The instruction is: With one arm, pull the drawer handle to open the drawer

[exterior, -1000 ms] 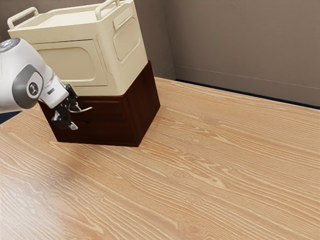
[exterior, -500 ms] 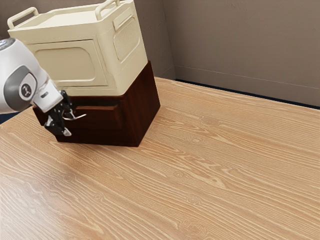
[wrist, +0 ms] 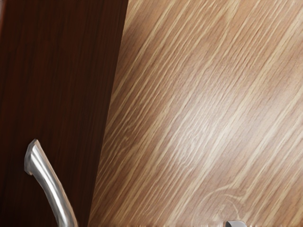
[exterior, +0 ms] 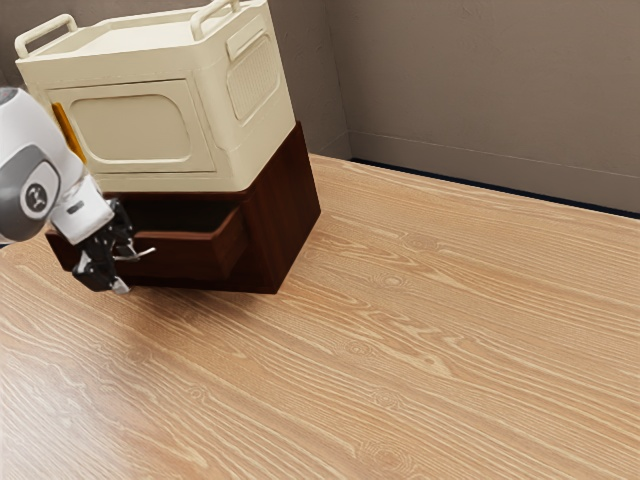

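My gripper (exterior: 112,262) is at the front of the dark brown drawer (exterior: 185,257), with its fingers spread. The curved silver handle (exterior: 140,252) lies against the upper finger, and the lower fingertip stands apart from it. The drawer is partly out of its cabinet (exterior: 283,215), showing a dark cavity behind its front. In the wrist view, the handle (wrist: 51,187) crosses the dark drawer front (wrist: 61,80); a small grey tip of the gripper (wrist: 236,223) shows across from it, over the table.
A cream box (exterior: 235,120) with rail handles rests on top of the cabinet. An orange piece (exterior: 68,130) shows on its front beside the arm. The wooden table (exterior: 400,340) extends around the cabinet, with a wall (exterior: 480,90) behind.
My gripper has moved away from the cabinet, toward the exterior view's lower left. The drawer front and handle have come out with it, exposing the cavity. The orange piece has come into sight.
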Controlling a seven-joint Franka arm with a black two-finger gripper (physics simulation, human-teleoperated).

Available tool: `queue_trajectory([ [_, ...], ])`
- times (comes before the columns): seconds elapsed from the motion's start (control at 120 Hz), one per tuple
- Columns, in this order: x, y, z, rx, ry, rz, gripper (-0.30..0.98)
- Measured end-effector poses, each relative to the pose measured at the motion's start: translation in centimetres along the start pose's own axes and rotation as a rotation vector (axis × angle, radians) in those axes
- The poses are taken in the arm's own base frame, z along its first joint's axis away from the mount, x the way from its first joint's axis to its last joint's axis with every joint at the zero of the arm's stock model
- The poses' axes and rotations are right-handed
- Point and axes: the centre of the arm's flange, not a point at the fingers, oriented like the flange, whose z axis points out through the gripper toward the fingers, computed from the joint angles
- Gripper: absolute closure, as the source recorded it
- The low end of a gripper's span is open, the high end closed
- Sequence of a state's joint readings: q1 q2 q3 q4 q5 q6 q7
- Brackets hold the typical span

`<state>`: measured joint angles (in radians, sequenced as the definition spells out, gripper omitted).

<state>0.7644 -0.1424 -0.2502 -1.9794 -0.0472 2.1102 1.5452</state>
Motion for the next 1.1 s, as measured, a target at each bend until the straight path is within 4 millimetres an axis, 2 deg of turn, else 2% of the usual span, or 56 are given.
queue_trajectory([
  [0.15,0.0,1.4,-0.3,-0.008,-0.011,0.001,0.32],
  [0.292,-0.2,3.0,-1.1,-0.005,-0.026,-0.001,0.37],
  [0.567,-0.5,5.1,-1.7,-0.006,-0.045,-0.007,0.33],
  [0.808,-0.2,7.3,-4.0,0.025,-0.066,-0.004,0.35],
  [0.983,1.5,9.0,-7.3,0.07,-0.076,0.015,0.31],
  [1.1,4.3,9.8,-8.8,0.068,-0.052,0.043,0.21],
])
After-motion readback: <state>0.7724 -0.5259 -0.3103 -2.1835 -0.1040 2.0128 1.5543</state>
